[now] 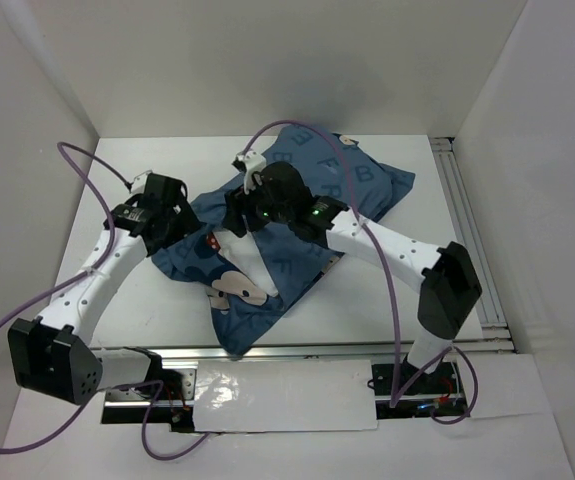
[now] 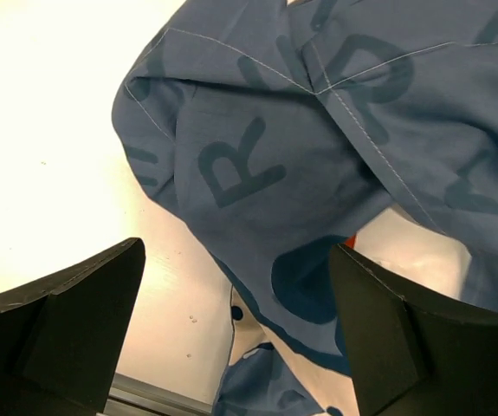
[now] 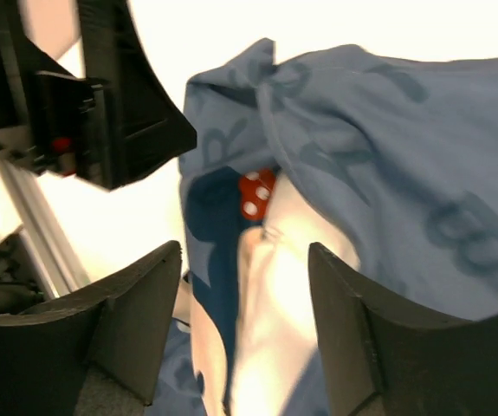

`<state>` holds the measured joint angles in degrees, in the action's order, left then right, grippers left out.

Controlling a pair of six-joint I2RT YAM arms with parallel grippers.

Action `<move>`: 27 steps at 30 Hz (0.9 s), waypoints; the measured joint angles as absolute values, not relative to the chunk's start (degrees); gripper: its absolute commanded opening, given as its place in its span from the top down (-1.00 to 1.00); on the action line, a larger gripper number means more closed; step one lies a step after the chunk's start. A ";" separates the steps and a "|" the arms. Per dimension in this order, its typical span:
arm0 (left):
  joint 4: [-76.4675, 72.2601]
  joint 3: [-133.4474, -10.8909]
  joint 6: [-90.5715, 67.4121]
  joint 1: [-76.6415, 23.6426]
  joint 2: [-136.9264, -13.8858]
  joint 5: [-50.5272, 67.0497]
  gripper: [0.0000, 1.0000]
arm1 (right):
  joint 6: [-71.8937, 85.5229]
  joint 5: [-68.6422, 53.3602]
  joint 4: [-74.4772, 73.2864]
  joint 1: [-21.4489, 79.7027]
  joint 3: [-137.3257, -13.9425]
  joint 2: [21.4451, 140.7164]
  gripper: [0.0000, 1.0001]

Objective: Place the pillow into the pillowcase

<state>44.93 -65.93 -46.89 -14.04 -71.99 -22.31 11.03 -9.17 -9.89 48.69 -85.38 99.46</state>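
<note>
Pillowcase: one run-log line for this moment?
pillowcase: crumpled on table | pillow: partly visible | left gripper: open over pillowcase | right gripper: open over pillowcase

A white table seen from above, boxed in by white walls, with an aluminium near rail along its front edge and a side rail down its right edge. A dusty-blue pillowcase printed with darker letters lies crumpled and puffed up across the middle of the table, stretching from the far right down to the near rail, where its lowest corner reaches the metal. A cartoon mouse face shows on its near-left part.
</note>
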 measured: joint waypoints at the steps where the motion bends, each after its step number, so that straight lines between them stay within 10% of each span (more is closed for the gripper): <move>1: 44.80 -65.63 -46.87 -13.85 -72.53 -22.13 -0.97 | 10.72 -8.34 -9.89 48.69 -84.55 98.17 -0.37; 15: 26.61 -54.35 -38.94 -14.13 -73.10 -7.62 -0.61 | 7.81 3.99 -15.92 48.38 -74.87 93.49 -0.18; 27: 21.06 -53.69 -35.97 -14.50 -79.85 -7.60 0.71 | 3.49 -12.03 -14.31 55.83 -64.34 87.46 -0.04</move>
